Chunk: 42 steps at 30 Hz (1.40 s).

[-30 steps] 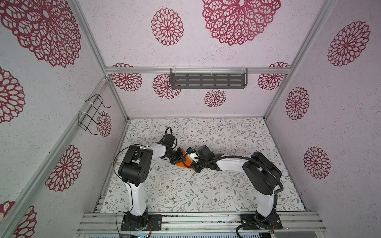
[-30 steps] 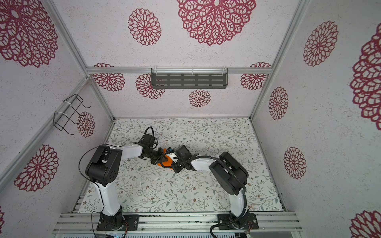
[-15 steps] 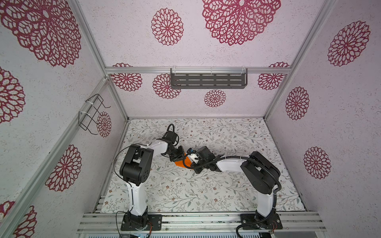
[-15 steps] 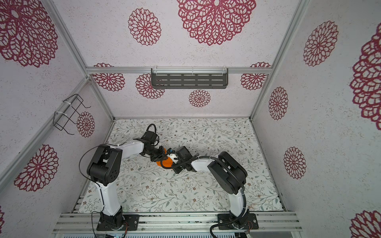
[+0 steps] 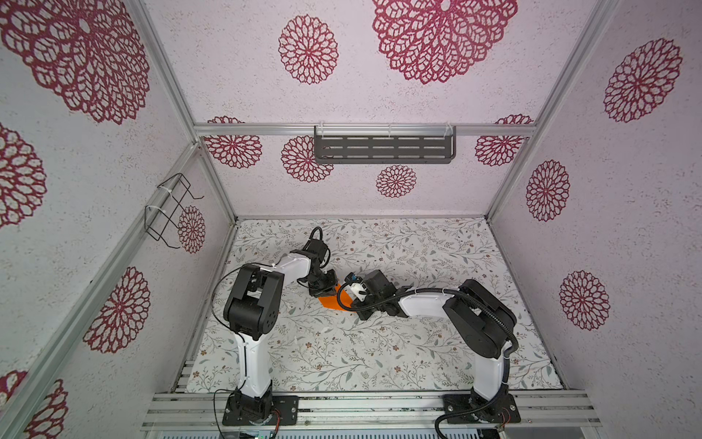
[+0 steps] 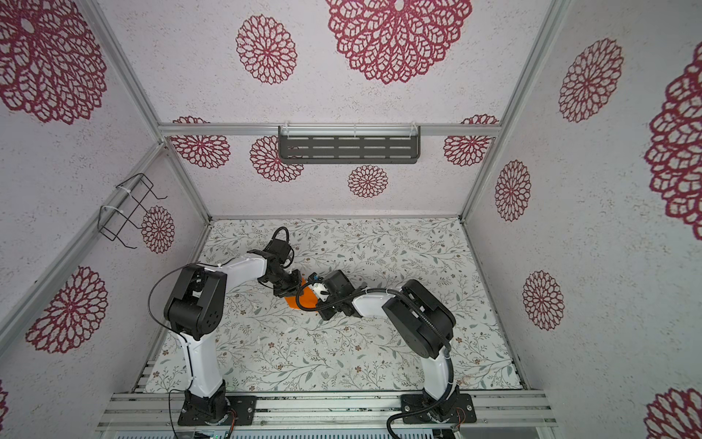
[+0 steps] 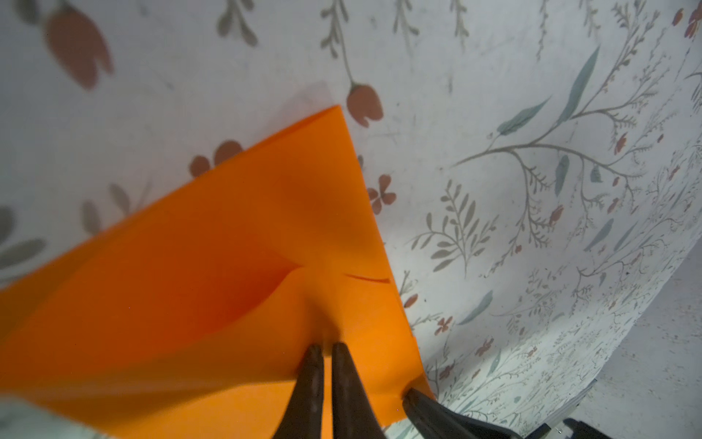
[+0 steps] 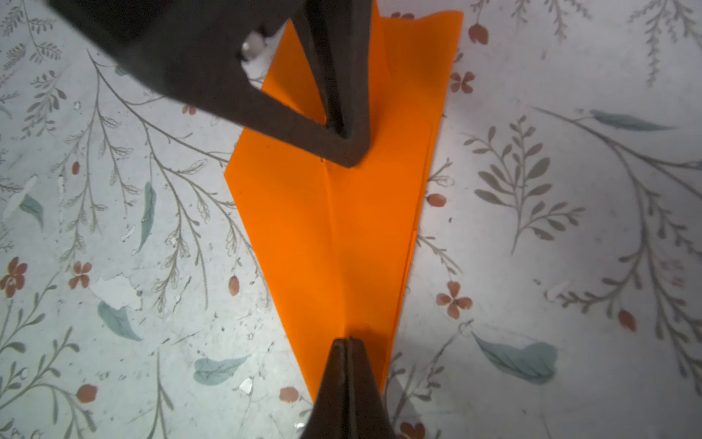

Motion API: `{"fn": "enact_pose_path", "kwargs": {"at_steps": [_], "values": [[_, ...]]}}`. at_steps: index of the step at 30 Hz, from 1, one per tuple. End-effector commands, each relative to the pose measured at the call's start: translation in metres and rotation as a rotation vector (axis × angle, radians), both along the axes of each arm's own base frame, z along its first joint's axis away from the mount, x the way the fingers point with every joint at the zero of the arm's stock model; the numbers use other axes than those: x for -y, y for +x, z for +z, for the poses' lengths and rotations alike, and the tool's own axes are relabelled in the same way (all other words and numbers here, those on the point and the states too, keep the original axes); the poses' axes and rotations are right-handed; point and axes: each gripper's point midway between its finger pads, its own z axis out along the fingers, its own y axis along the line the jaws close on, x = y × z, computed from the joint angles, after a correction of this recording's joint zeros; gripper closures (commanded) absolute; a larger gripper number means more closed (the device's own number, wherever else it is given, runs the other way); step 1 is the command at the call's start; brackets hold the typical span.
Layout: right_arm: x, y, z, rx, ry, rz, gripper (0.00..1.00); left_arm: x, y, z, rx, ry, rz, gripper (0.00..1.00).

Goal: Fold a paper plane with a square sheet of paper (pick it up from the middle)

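Lying on the floral table (image 5: 380, 342), the orange paper plane (image 8: 342, 228) sits between the two arms. The right gripper (image 8: 347, 344), jaws pressed together, bears on its pointed end. The left gripper (image 7: 327, 351), jaws nearly touching, presses down near the centre crease toward the wide end.
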Motion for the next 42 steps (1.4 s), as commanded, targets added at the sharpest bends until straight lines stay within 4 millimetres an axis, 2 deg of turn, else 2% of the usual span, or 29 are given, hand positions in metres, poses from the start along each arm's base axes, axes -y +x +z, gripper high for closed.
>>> {"fn": "enact_pose_path", "kwargs": {"at_steps": [1, 22, 29, 32, 37, 42], "values": [[0.020, -0.011, -0.032, -0.078, -0.093, -0.041, 0.96, -0.011, -0.004, -0.008, -0.015, 0.080, -0.039, 0.89], [0.024, -0.012, -0.036, -0.095, -0.100, -0.058, 0.97, -0.060, -0.007, -0.017, -0.043, 0.385, -0.171, 0.90], [0.026, -0.013, -0.039, -0.100, -0.105, -0.059, 0.97, -0.086, 0.001, -0.022, -0.051, 0.521, -0.132, 0.90], [0.027, -0.013, -0.039, -0.103, -0.103, -0.063, 0.97, -0.088, 0.006, -0.024, -0.049, 0.528, -0.117, 0.90], [0.028, -0.014, -0.039, -0.103, -0.105, -0.066, 0.97, -0.085, 0.017, -0.010, -0.008, 0.517, -0.098, 0.90], [0.028, -0.015, -0.039, -0.108, -0.103, -0.068, 0.97, -0.075, 0.022, 0.030, 0.089, 0.432, -0.066, 0.87]]}}
